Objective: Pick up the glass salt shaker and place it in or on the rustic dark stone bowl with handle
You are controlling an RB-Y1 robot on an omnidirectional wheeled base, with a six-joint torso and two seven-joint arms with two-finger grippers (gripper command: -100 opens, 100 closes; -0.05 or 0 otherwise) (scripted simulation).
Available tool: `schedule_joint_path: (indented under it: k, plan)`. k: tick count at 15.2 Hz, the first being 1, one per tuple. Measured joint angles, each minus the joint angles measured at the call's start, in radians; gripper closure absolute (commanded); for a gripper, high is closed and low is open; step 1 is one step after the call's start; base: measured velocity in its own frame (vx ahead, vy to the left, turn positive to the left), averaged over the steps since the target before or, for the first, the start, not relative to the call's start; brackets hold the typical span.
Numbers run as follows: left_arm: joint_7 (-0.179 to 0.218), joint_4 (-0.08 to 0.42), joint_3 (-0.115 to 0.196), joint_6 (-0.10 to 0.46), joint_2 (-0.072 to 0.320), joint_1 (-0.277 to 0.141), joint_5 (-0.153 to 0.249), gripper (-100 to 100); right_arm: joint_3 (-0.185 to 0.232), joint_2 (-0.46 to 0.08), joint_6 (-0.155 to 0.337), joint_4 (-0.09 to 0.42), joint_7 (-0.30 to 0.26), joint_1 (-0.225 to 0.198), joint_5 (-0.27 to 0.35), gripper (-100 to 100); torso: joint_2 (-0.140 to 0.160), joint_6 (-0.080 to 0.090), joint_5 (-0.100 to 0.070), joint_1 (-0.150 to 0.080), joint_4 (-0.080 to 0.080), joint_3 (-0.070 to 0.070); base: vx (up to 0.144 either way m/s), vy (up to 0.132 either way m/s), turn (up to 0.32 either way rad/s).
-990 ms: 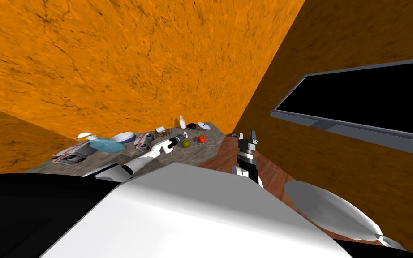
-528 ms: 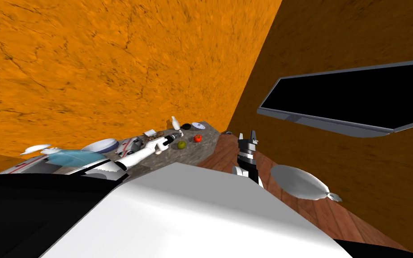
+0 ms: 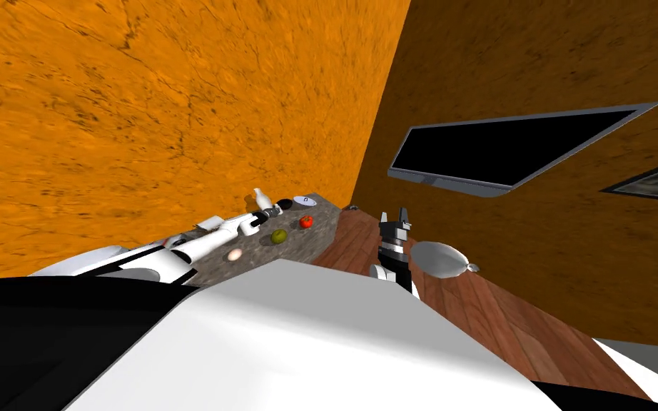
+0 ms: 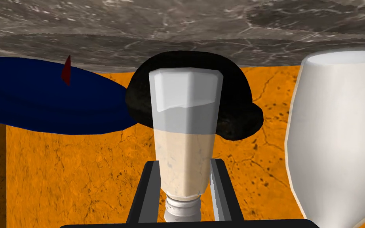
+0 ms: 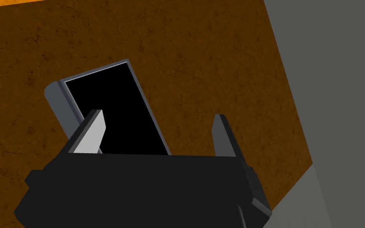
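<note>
My left gripper [image 4: 183, 168] is shut on the glass salt shaker [image 4: 185, 126], a clear faceted body half full of pale salt, with its ribbed end down between the fingers. Just beyond the shaker sits the dark rough bowl [image 4: 233, 114], with a stubby handle on one side. In the head view the left gripper [image 3: 271, 211] reaches over the grey stone counter [image 3: 320, 239], close beside the dark bowl [image 3: 287, 204]. My right gripper [image 3: 396, 217] hangs open and empty over the wooden floor, off the counter's end; its fingers [image 5: 94, 132] stand wide apart.
A white bottle-like vase [image 4: 336, 138] stands close beside the shaker and bowl, and a dark blue plate [image 4: 51, 99] lies on the other side. On the counter lie a green apple [image 3: 278, 235], a tomato [image 3: 306, 222] and an egg [image 3: 234, 254]. Orange walls close in behind.
The whole head view has swung, so I have turned; counter things slid left. My left gripper has drawn nearer the dark bowl. The right arm keeps its pose.
</note>
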Motion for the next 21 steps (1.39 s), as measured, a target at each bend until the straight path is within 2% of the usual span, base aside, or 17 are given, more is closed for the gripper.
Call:
schedule_joint_path:
  k: [4, 7, 8, 11, 12, 16, 17, 21]
  plan:
    - [0.036, 0.014, -0.006, 0.033, 0.076, 0.002, 0.052, 100, 0.0, 0.0, 0.0, 0.0, 0.0, 0.0, 0.0, 0, 0.0, 0.002, 0.0, 0.0, 0.0, 0.0, -0.01, 0.031, -0.288]
    - [0.05, 0.063, -0.008, 0.034, 0.1, -0.015, 0.071, 100, 0.0, 0.0, 0.0, 0.0, 0.0, 0.0, 0.0, 0, -0.002, 0.002, 0.001, 0.001, -0.001, -0.002, -0.006, 0.025, -0.244]
    - [0.057, 0.064, -0.008, 0.041, 0.115, -0.012, 0.082, 100, 0.0, 0.0, 0.0, 0.0, 0.0, 0.0, 0.0, 0, -0.003, 0.003, 0.001, 0.001, -0.001, -0.002, -0.006, 0.026, -0.166]
    - [0.074, 0.108, -0.025, 0.045, 0.152, -0.035, 0.113, 100, 0.0, 0.0, 0.0, 0.0, 0.0, 0.0, 0.0, 0, -0.007, 0.004, 0.002, 0.004, -0.002, -0.005, -0.009, 0.03, -0.262]
    - [0.084, 0.097, -0.022, 0.06, 0.175, -0.024, 0.127, 100, 0.0, 0.0, 0.0, 0.0, 0.0, 0.0, 0.0, 0, -0.008, 0.005, 0.003, 0.005, -0.003, -0.005, -0.01, 0.04, -0.198]
    - [0.1, 0.15, -0.028, 0.067, 0.201, -0.044, 0.149, 100, 0.0, 0.0, 0.0, 0.0, 0.0, 0.0, 0.0, 0, -0.01, 0.005, 0.004, 0.007, -0.004, -0.007, -0.011, 0.028, -0.173]
    - [0.102, 0.153, -0.027, 0.068, 0.205, -0.045, 0.151, -100, 0.0, 0.0, 0.0, 0.0, 0.0, 0.0, 0.0, 0, -0.011, 0.004, 0.005, 0.007, -0.004, -0.008, -0.003, 0.012, -0.01]
    - [0.102, 0.152, -0.027, 0.068, 0.205, -0.045, 0.151, -100, 0.0, 0.0, 0.0, 0.0, 0.0, 0.0, 0.0, 0, -0.012, 0.003, 0.005, 0.006, -0.005, -0.008, 0.0, 0.0, 0.0]
